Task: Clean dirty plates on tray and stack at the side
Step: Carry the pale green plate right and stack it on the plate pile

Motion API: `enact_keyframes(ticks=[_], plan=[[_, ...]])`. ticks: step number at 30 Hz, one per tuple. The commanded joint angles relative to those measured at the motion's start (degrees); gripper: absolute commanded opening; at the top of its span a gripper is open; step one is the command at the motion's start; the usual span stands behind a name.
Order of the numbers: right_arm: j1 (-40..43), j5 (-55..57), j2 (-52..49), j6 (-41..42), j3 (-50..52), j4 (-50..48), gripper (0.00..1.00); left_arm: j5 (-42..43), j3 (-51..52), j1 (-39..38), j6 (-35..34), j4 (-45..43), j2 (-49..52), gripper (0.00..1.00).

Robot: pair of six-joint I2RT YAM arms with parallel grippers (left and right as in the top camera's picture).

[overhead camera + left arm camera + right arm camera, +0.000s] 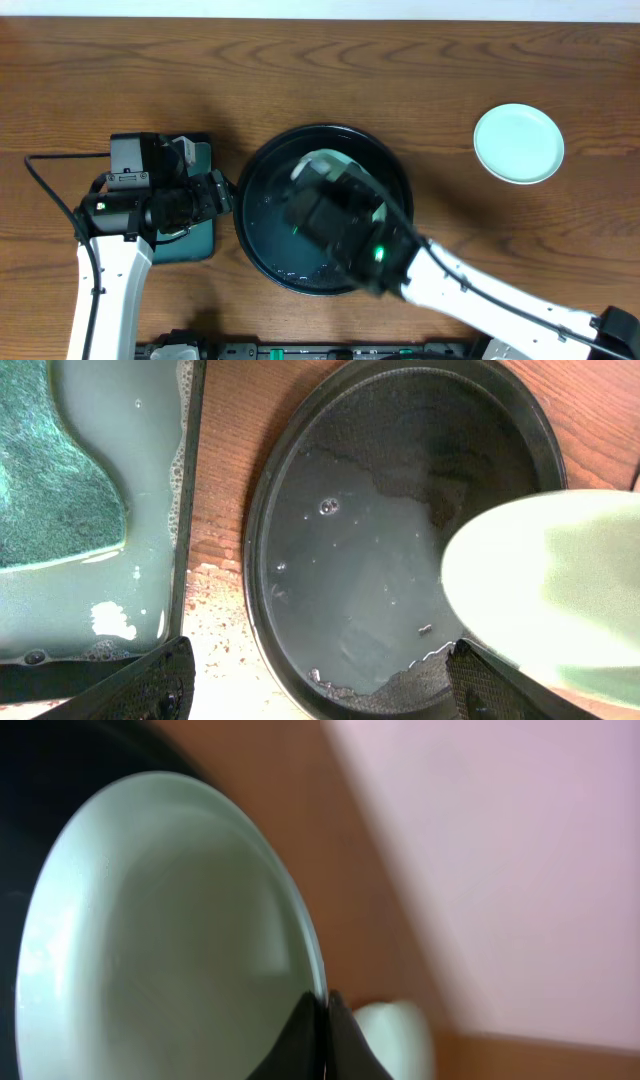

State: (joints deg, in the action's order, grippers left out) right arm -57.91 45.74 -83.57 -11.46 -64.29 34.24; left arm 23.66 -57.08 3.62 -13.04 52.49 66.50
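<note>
Right jaws pinch mint plate (170, 940) rim over tray (256, 560) | left jaws wide

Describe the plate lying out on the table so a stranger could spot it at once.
Find the big round black tray mid-table. To its right, towards the far edge, a pale mint plate lies flat on bare wood. Unlike the other plate, pinched by the right fingers over the tray, it sits alone and touches nothing else.

Large round black tray (258, 560), centre frame: pooling wet, shining glossy. Pale mint round plate (150, 940) gleaming smooth. Wood-grain tabletop (300, 60) looking matt.
</note>
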Motion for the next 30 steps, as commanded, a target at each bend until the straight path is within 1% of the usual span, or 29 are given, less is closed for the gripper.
enact_keyframes(ticks=[1, 3, 5, 7, 13, 17, 23, 27, 30], plan=[[8.7, -25.0, -1.2, 29.9, 0.1, 1.2, 0.01, -0.4, -1.0, -0.2, 1.0, -0.1, 0.2, 0.81], [13.4, -32.3, -1.2, 33.4, 0.1, 0.3, 0.01, -0.5, -1.0, -0.2, 1.0, -0.1, 0.4, 0.81], [18.8, -39.9, -1.1, 34.4, 0.1, -1.7, 0.01, -1.3, -1.0, -0.2, 1.0, 0.0, 0.5, 0.81], [24.0, -44.9, -1.1, 36.0, 0.1, -3.9, 0.01, -2.4, -1.0, -0.2, 1.0, 0.3, 0.5, 0.81], [40.2, -52.0, -1.1, 44.1, 0.1, -6.3, 0.01, -2.5, -1.0, -0.2, 1.0, 0.5, 0.5, 0.81], [51.3, -54.4, -1.1, 47.4, 0.2, -5.6, 0.01, -2.5, -1.0, -0.2, 1.0, 0.5, 0.5, 0.81], [67.2, -55.5, -1.1, 47.6, 0.3, -3.6, 0.01, -2.5, -1.0, -0.2, 1.0, 0.5, 0.5, 0.82], [76.5, -55.5, -2.0, 47.6, 0.3, -1.9, 0.01, -2.5, -1.0, -0.2, 1.0, 0.4, 0.5, 0.81], [81.4, -55.5, -4.0, 47.1, 0.3, -1.1, 0.01, -2.5, -1.0, -0.2, 1.0, 0.4, 0.5, 0.81]])
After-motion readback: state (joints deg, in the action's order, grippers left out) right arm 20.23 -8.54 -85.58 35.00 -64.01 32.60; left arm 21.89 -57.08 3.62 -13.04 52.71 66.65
